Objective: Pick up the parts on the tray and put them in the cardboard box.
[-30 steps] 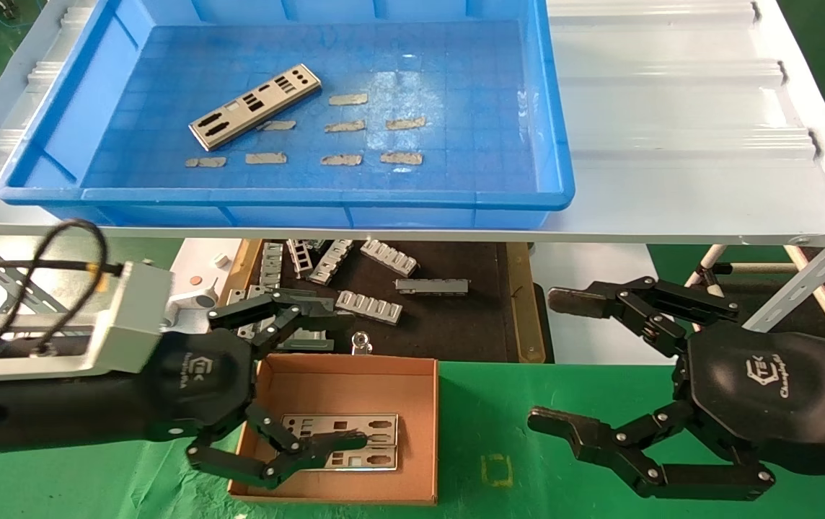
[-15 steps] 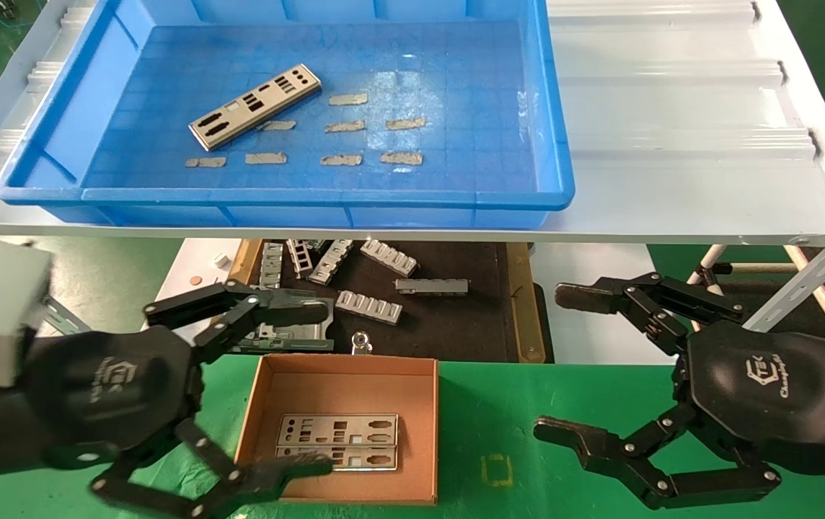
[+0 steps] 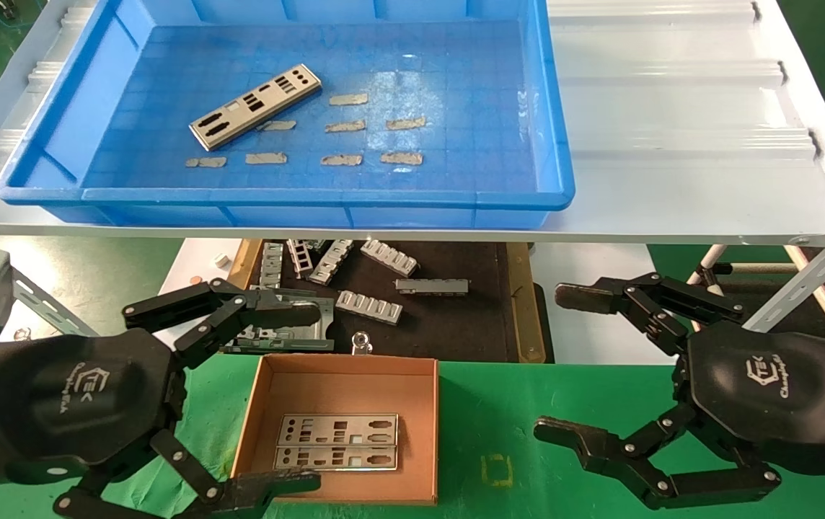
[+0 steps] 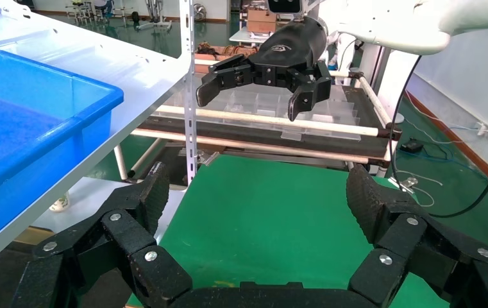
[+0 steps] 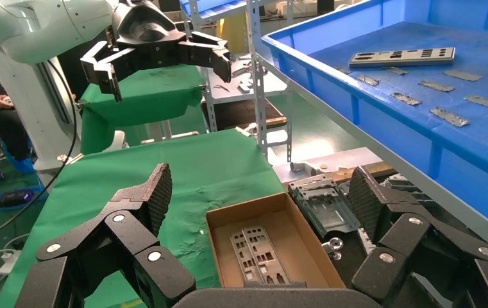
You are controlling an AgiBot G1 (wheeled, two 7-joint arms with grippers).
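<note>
One silver plate (image 3: 255,106) lies in the blue tray (image 3: 275,196) on the raised shelf; it also shows in the right wrist view (image 5: 401,56). Two plates (image 3: 337,441) lie side by side flat in the cardboard box (image 3: 346,362), also seen in the right wrist view (image 5: 254,253). My left gripper (image 3: 308,398) is open wide and empty, at the box's left side, its fingers spanning the box's near and far edges. My right gripper (image 3: 560,364) is open and empty, to the right of the box over the green cloth.
Several grey tape scraps (image 3: 344,126) lie on the tray floor. Ribbed grey brackets (image 3: 369,306) lie on a dark mat (image 3: 456,324) under the white shelf (image 3: 672,144), just behind the box. Green cloth (image 3: 499,418) covers the table in front.
My left gripper has drawn back to the left out of the box and spread wider, leaving the plates lying in it. The right gripper has barely moved.
</note>
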